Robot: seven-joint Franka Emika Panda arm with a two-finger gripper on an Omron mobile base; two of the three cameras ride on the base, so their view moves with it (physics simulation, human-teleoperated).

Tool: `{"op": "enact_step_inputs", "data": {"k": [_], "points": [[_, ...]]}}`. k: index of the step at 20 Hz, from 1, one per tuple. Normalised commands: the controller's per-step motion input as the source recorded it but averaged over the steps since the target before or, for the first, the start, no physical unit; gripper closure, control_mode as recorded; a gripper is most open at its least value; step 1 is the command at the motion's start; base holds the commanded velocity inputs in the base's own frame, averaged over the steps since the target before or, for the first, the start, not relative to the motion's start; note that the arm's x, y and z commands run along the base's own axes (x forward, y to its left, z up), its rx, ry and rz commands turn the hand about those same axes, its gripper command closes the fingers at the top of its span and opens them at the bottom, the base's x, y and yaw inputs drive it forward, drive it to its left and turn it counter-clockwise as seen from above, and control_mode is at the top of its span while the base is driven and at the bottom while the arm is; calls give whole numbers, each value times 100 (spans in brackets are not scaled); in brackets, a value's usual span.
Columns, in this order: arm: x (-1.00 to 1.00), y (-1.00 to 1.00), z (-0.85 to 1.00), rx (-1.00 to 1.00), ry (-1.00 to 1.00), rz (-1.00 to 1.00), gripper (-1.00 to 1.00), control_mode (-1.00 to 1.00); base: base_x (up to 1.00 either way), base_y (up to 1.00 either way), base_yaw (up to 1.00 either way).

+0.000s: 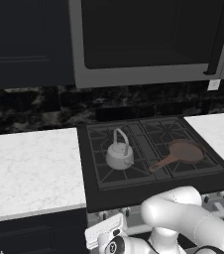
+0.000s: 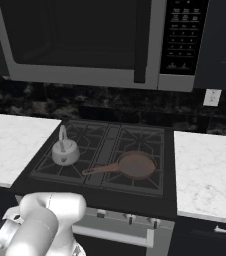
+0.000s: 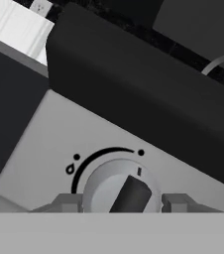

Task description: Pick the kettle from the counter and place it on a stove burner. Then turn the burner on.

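The kettle [image 1: 119, 156] sits on the stove burner [image 1: 118, 166], the frying pan [image 1: 184, 152] at its 3 o'clock. The gripper [image 3: 120, 202] straddles the stove knob [image 3: 122, 189]; whether its jaws are clenched on it, I cannot tell.

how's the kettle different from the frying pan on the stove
The kettle is grey metal, squat and rounded; the frying pan is brown, flat and shallow. The kettle's thin arched handle stands up over its lid, while the frying pan's long straight handle lies low, pointing toward the kettle. The kettle sits on the left burner, the frying pan on the right. Both rest on the black cooktop grates.
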Motion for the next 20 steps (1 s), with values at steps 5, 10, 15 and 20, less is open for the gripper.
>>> {"op": "enact_step_inputs", "data": {"k": [5,10,15,20], "points": [[0,0,8,-13,3,7,100,-100,0,0,0],[0,4,9,-20,4,8,100,-100,0,0,0],[0,10,6,-22,4,6,100,-100,0,0,0],[0,14,7,-23,6,6,100,-100,0,0,0]]}}
